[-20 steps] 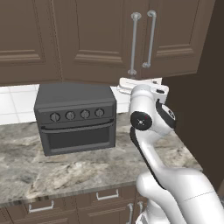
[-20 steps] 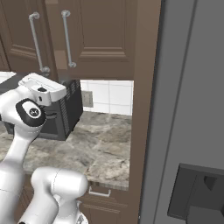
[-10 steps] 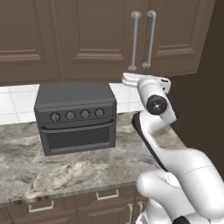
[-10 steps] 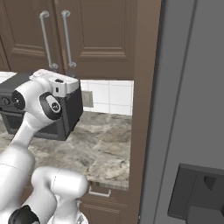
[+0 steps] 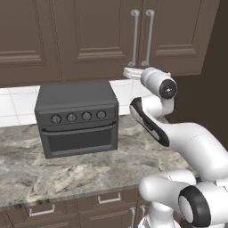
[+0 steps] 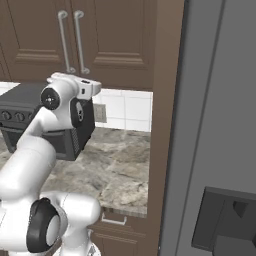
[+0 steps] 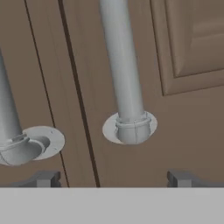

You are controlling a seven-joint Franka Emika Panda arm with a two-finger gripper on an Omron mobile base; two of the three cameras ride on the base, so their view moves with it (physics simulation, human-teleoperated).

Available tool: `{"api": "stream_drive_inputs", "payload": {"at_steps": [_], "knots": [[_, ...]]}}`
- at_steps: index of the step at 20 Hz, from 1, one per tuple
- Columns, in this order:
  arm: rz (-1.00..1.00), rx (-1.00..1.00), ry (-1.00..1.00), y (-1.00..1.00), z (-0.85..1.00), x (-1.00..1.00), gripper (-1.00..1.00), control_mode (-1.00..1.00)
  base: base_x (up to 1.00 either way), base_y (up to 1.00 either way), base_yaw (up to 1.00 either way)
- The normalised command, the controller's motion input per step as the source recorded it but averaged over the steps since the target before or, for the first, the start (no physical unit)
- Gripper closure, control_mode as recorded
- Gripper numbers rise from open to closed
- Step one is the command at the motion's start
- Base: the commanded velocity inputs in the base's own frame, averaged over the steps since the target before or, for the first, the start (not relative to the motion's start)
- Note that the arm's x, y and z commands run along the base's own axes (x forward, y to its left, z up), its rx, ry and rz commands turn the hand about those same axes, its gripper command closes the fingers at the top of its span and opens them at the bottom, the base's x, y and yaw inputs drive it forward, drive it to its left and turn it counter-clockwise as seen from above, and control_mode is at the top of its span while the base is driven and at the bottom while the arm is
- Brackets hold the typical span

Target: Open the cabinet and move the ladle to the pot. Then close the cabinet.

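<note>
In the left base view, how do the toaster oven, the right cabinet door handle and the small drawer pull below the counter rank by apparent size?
1. Toaster oven, clearly largest.
2. Right cabinet door handle, long and thin.
3. Drawer pull, smallest; it is nearer the camera, so its true size against the handle is unsure.

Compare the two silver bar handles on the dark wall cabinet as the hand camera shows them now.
The right handle stands near the middle of the hand view, its round foot above the gap between the finger tips; the left handle is cut by the left edge. The right handle's bar shows long and straight; of the left handle mostly the bent foot shows. Both are silver bars on round plates, on the closed cabinet.
</note>
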Motion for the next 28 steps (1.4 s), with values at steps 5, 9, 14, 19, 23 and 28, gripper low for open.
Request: {"api": "stream_drive_inputs", "payload": {"at_steps": [5,9,14,19,23,28], "knots": [[0.17,0.04,0.07,0.00,0.00,0.64,-1.00,-1.00,0.00,0.00,0.00],[0.16,0.04,0.07,0.00,0.00,0.64,-1.00,-1.00,0.00,0.00,0.00],[0.15,0.01,0.04,0.00,0.00,0.37,-1.00,-1.00,0.00,0.00,0.00],[0.05,0.00,0.00,0.00,0.00,0.00,-1.00,-1.00,0.00,0.00,0.00],[0.00,-0.05,-0.01,0.06,0.00,-0.07,-1.00,-1.00,0.00,0.00,0.00],[-0.03,-0.03,0.00,0.10,0.00,0.01,-1.00,-1.00,0.00,0.00,0.00]]}}
